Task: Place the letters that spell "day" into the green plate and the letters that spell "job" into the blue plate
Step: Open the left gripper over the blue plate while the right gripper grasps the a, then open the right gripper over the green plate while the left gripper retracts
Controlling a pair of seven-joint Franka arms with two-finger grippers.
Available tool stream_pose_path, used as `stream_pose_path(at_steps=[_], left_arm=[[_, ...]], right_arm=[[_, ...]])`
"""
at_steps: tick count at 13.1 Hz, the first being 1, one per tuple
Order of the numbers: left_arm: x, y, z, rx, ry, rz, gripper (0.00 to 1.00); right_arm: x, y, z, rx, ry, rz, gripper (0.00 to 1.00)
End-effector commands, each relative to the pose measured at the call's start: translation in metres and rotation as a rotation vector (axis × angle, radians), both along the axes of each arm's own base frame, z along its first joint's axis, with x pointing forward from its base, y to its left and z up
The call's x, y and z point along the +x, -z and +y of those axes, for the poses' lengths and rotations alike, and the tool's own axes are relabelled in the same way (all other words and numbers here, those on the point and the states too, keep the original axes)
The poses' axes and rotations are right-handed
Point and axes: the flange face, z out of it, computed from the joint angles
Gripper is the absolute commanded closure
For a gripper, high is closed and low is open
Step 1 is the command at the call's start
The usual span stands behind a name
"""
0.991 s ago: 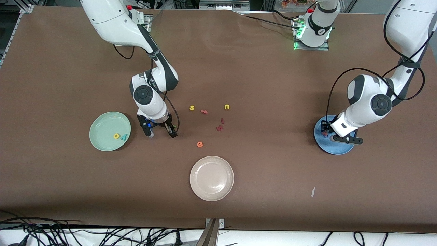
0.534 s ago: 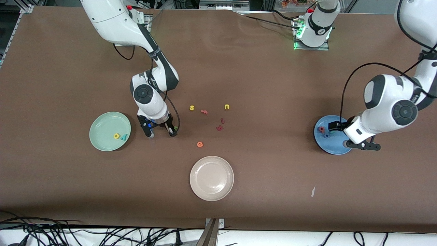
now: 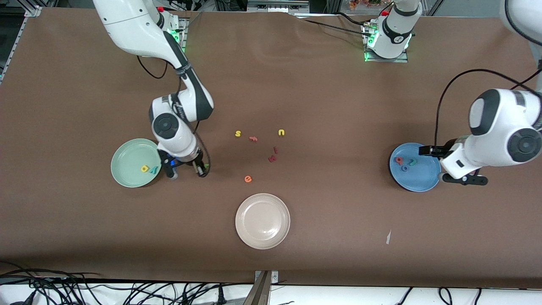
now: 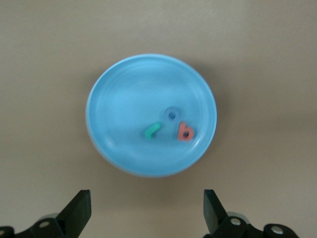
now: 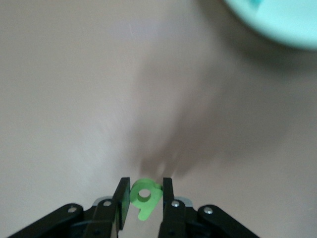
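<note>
right wrist view: rounded green foam letter (image 5: 144,196) between flat black fingers (image 5: 124,198)

A wide table with a matte brown covering (image 3: 322,93) fills nearly the whole front view. Aluminium frame rails (image 3: 15,40) show at 10 o'clock. A tangle of black cables (image 3: 106,290) lies on a white surface (image 3: 338,295) along the 6 to 7 o'clock edge. Lighting is even and diffuse.
</note>
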Motion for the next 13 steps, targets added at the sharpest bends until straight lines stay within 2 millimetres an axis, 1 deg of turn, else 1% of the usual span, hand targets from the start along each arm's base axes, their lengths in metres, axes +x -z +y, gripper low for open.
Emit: stream_pose_path(at_steps=[1, 2, 3, 4, 6, 7, 8, 9, 10, 11, 12, 13], left_arm=[[-0.002, -0.062, 0.009, 0.018, -0.047, -0.038, 0.0], [-0.007, -0.08, 0.014, -0.013, -0.096, -0.057, 0.0], [-0.015, -0.105, 0.019, -0.071, -0.162, -0.083, 0.0], [-0.022, -0.127, 0.019, -0.111, -0.197, -0.097, 0.0], [-0.035, -0.172, -0.002, -0.103, -0.161, -0.15, 0.0], [-0.042, -0.196, -0.01, -0.099, -0.145, -0.178, 0.0], [-0.045, -0.211, -0.016, -0.072, -0.12, -0.188, 0.0], [-0.046, -0.219, -0.034, -0.023, -0.073, -0.198, 0.0], [-0.045, -0.218, -0.043, 0.023, -0.037, -0.198, 0.0], [-0.045, -0.216, -0.04, 0.016, -0.041, -0.194, 0.0], [-0.044, -0.212, -0.039, 0.015, -0.038, -0.188, 0.0], [-0.043, -0.211, -0.039, 0.014, -0.035, -0.185, 0.0]], right_arm=[[0.026, -0.045, -0.029, -0.025, 0.036, 0.0, 1.0], [0.03, -0.059, -0.039, -0.023, 0.052, -0.018, 1.0], [0.035, -0.07, -0.055, -0.027, 0.077, -0.031, 1.0], [0.039, -0.08, -0.071, -0.034, 0.084, -0.037, 1.0], [0.042, -0.093, -0.104, -0.043, 0.08, -0.009, 1.0], [0.044, -0.101, -0.12, -0.027, 0.075, -0.003, 1.0], [0.043, -0.102, -0.132, -0.025, 0.06, 0.015, 1.0], [0.043, -0.101, -0.146, -0.028, 0.059, 0.04, 1.0], [0.042, -0.099, -0.152, -0.03, 0.047, 0.056, 1.0], [0.038, -0.094, -0.162, -0.029, 0.046, 0.059, 1.0], [0.027, -0.098, -0.184, -0.015, 0.033, 0.063, 1.0], [0.017, -0.096, -0.195, -0.007, 0.016, 0.05, 1.0]])
